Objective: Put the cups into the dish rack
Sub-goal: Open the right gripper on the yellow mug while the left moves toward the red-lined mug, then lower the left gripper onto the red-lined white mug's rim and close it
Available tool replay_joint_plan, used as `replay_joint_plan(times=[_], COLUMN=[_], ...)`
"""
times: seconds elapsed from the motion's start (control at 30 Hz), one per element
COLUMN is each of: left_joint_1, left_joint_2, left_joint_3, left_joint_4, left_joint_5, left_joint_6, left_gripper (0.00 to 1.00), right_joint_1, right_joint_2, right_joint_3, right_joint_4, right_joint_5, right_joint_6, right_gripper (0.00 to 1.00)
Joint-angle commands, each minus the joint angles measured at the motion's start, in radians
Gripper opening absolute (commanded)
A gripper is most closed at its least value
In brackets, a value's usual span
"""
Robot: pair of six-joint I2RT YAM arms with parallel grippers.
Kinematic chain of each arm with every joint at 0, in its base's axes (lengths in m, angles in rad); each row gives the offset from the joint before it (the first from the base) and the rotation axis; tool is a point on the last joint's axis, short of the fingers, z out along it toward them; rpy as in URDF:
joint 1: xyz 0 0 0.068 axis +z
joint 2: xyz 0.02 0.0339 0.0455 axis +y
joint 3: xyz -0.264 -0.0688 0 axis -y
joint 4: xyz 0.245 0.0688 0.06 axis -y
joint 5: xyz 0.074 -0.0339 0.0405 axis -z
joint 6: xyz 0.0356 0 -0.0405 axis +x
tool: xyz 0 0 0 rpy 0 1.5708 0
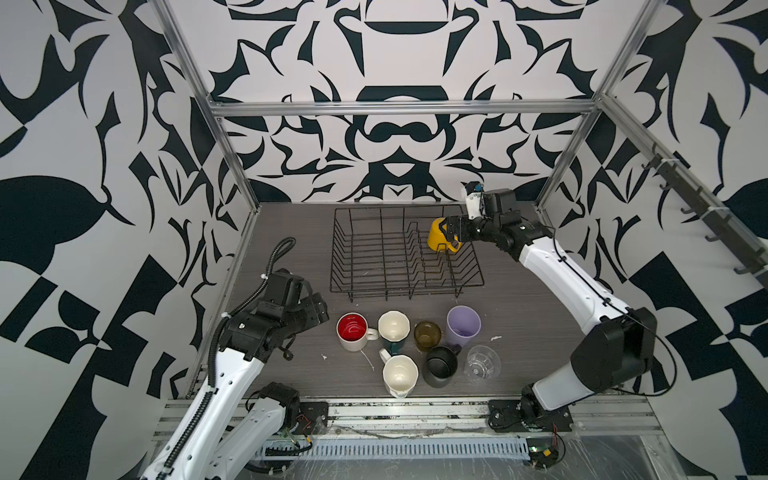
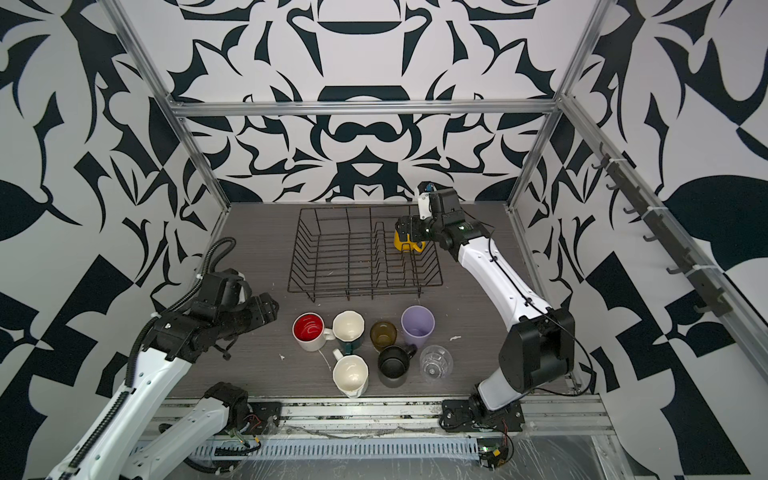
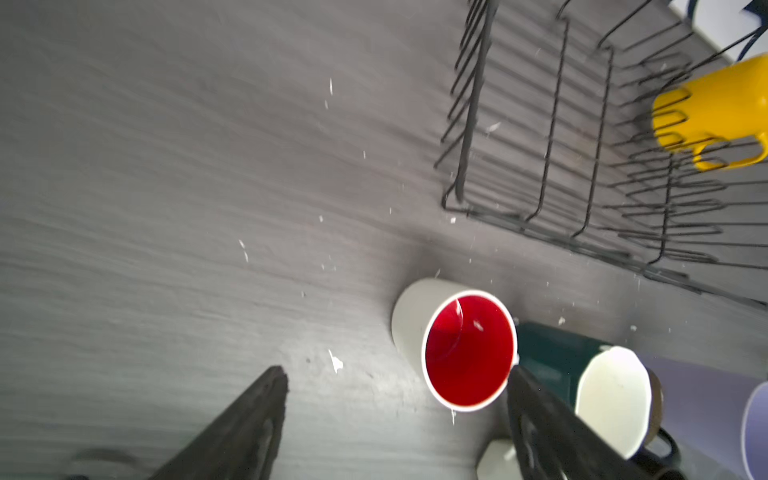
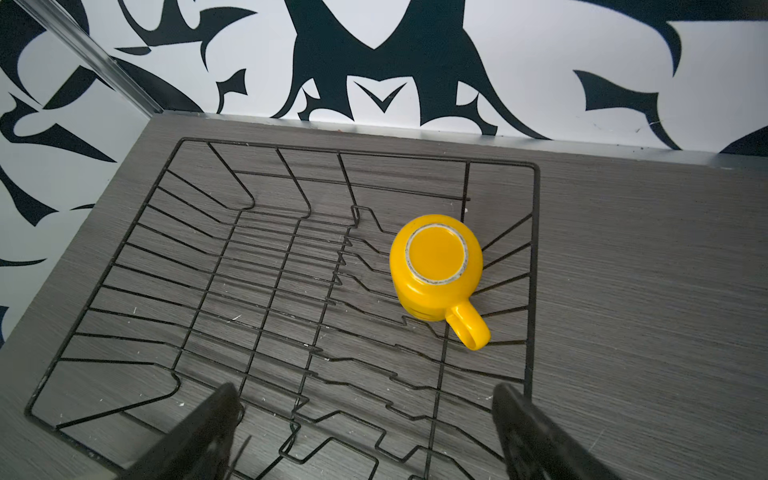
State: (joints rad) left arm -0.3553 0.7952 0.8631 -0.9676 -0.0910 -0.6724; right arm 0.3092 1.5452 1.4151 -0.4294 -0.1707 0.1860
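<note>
No readable text, labels or numbers anywhere.

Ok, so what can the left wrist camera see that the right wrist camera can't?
Only the left wrist view shows cups waiting on the table: the white mug with the red inside, the teal mug next to it and the lilac tumbler. Only the right wrist view shows the round bottom of the yellow mug, which sits upside down. Both show the yellow mug in the dish rack and the grey table.
</note>
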Motion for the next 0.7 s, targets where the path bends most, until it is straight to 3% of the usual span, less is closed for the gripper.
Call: replay_joint_plan(times=[0.0,0.3,0.67], left_joint_1=[0.003,-0.038,-0.152], left_joint_2=[-0.009,0.047,0.145], left_joint_3=[-0.024,-0.033,-0.090], left_joint_4=[-0.053,-0.081,0.076], left_joint_5=[0.109,0.112,0.029], left_joint_6=[-0.042,-0.100,-0.190], left_gripper=[0.79,0.72,0.71], right_joint_1=[0.004,0.003,0.004], right_joint_2=[-0.042,-0.080,-0.128], right_joint_3=[-0.020,-0.068,-0.100], right_joint_4=[0.047,0.059,0.058], right_joint_5=[-0.005,-0.010,-0.017], right_joint_6=[0.023,0.029,0.024], right_gripper=[0.97,0.96,0.96])
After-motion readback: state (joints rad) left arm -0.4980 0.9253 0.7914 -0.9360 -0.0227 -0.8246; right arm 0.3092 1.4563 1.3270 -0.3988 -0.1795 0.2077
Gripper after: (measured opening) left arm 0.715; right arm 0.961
